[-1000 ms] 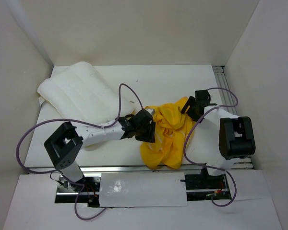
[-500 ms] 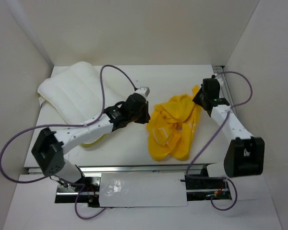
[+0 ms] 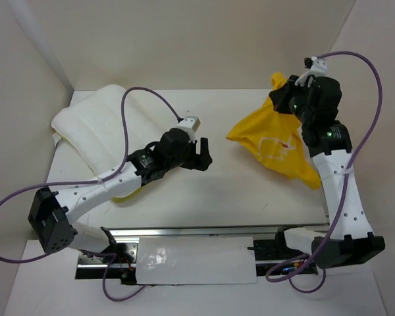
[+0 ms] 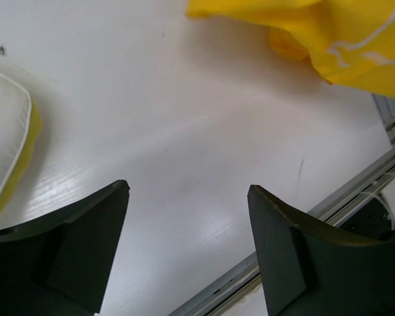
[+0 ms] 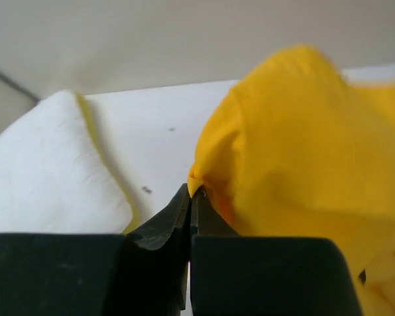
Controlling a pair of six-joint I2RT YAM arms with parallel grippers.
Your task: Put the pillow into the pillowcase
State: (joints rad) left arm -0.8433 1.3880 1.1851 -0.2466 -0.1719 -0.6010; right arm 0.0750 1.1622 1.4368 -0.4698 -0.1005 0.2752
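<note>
On the white desk [image 3: 237, 191], the pillow [image 3: 99, 128] lies to the left of and behind the left claw [image 4: 187, 189], whose jaws stand wide apart above bare desk, holding nothing. The yellow pillowcase [image 3: 270, 141] hangs draped below the right claw [image 5: 192, 192], which is clamped tight on a pinch of its fabric, well right of the left claw.

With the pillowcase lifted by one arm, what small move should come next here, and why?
Probably bring the left tool rightward to the hanging edge of the pillowcase and pinch it. The right tool is shut on one fold, so the cloth hangs bunched with no opening spread. The left tool is open and empty over the bare table, and the pillow lies uncovered at the back left.
</note>
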